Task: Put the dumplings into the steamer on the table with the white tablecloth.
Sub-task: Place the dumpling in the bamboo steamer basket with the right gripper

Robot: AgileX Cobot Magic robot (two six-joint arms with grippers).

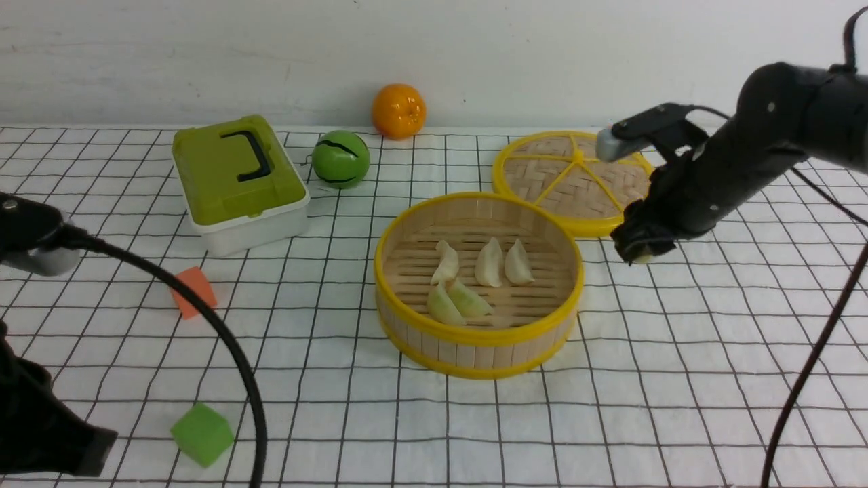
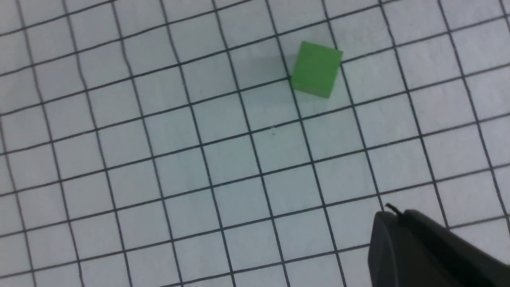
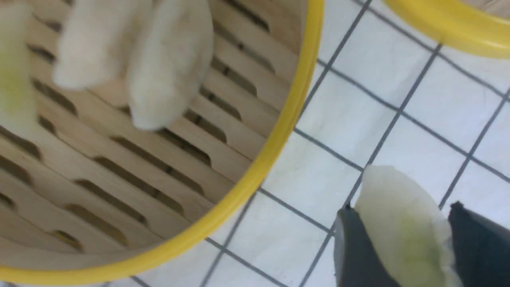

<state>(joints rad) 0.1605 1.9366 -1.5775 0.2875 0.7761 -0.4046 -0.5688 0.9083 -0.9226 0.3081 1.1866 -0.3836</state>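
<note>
The steamer (image 1: 479,342), a round bamboo basket with yellow rims, stands mid-table on the white grid cloth (image 1: 678,379). Several dumplings lie inside it: three cream-white ones (image 1: 489,263) and two pale yellow-green ones (image 1: 456,301). My right gripper (image 1: 639,252) is just right of the steamer, above the cloth, shut on a pale yellow-green dumpling (image 3: 402,229); the steamer rim (image 3: 279,135) lies close beside it in the right wrist view. My left gripper (image 1: 81,451) is at the near left edge, near a green cube; its fingers (image 2: 402,239) are together and empty.
The flat woven lid (image 1: 573,179) lies behind the steamer, next to my right arm. A green box with a black handle (image 1: 237,179), a green ball (image 1: 340,159) and an orange (image 1: 399,110) are at the back. An orange cube (image 1: 193,291) and a green cube (image 1: 201,434) lie at the left.
</note>
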